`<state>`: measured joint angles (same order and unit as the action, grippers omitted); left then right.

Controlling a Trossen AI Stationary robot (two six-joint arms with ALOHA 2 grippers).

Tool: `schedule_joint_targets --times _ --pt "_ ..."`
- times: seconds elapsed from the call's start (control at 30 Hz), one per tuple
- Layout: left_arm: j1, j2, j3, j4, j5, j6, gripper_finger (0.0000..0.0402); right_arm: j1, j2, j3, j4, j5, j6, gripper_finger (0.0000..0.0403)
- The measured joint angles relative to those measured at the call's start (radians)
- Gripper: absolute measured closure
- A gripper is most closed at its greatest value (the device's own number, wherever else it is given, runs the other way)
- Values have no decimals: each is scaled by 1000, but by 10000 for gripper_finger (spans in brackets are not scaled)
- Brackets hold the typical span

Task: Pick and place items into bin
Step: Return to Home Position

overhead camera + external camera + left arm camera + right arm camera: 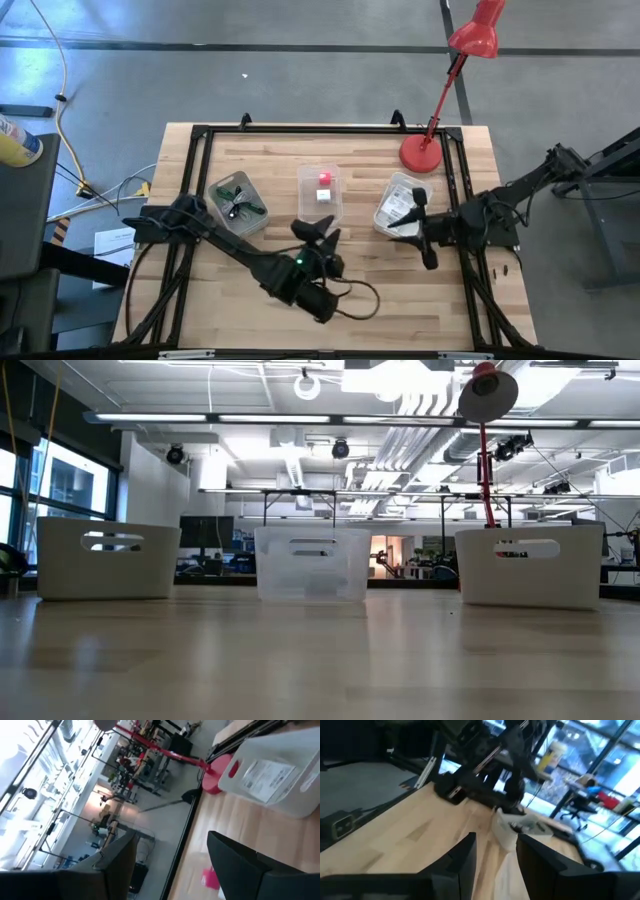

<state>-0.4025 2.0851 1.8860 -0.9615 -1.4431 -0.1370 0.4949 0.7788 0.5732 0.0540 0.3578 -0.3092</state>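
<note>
The wooden table [250, 300] carries three bins in a row across its middle; the left white bin [108, 565] holds the green stick [230, 191] and thin dark cable [238, 207]; the transparent middle bin [312, 572] holds the pink cube [324, 179] and white cube [323, 195]; the right white bin [530, 572] holds the printed packets [398, 208]; a red lamp [423, 152] stands far right; the left gripper [318, 233] sits just near of the middle bin, fingers released; the right gripper [420, 228] sits at the right bin's near edge, fingers parted, empty.

Bright ceiling lights [250, 417], window [20, 795] glare, soft shadows, wrist views seemingly overexposed
</note>
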Motion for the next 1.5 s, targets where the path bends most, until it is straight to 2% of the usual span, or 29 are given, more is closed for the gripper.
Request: schedule_joint_targets --times 0.07,0.13,0.17,0.23,0.3,0.33,0.4,0.57,0.7,0.8,0.87,1.0,1.07,1.1,1.37,1.5 --pt "19 -4 12 168 20 177 169 -24 0 0 35 -6 -28 273" --pt "50 -12 20 420 108 421 169 -51 0 0 82 -14 -51 273" --pt "66 -13 20 557 194 561 169 -66 0 0 105 -30 -60 273" --pt "93 -10 20 808 462 818 169 -94 0 0 140 -68 -70 273" --pt "111 -10 20 965 723 974 169 -117 -1 0 152 -112 -70 274" --pt "117 -11 24 1003 800 1013 169 -126 -2 0 152 -128 -69 274" --pt "122 -28 37 976 837 1051 169 -139 -2 0 152 -146 -62 273" --pt "175 -103 51 849 815 1071 169 -174 -4 0 182 -158 -75 274" --pt "236 -184 51 775 997 1061 169 -245 -38 0 258 -180 -102 274" --pt "301 -259 51 717 1150 1032 169 -321 -98 0 281 -255 -87 274" --pt "354 -298 53 672 1234 1015 169 -375 -152 2 243 -327 -62 274" --pt "431 -343 41 511 1371 970 169 -480 -262 2 40 -428 19 274" --pt "437 -370 -44 526 1378 952 169 -516 -303 0 -65 -444 65 274" --pt "435 -385 -109 589 1365 943 169 -529 -324 -14 -81 -444 86 274" --pt "507 -656 -880 1378 1330 787 169 -599 -583 -304 70 -453 170 274" --pt "543 -750 -1183 1722 1362 714 169 -623 -672 -380 71 -520 212 274"
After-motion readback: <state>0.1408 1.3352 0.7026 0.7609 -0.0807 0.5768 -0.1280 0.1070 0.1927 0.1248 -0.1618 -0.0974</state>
